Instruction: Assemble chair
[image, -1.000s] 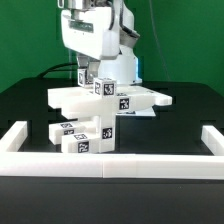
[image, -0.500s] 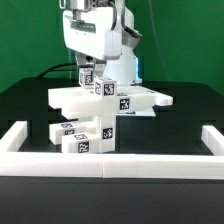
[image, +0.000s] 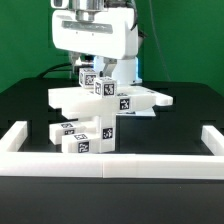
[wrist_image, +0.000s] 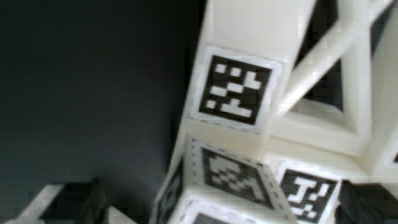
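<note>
The chair (image: 108, 112) stands half-built on the black table (image: 30, 110), just behind the white border rail (image: 110, 163), its open back frame (image: 105, 98) resting level on the upright seat with the tagged pieces on top. The gripper (image: 93, 62) has opened at those upper pieces since a moment ago and is still there with its jaws spread wide and empty. I judge the part just seated is released, and is to be gripped again and screwed further.
</note>
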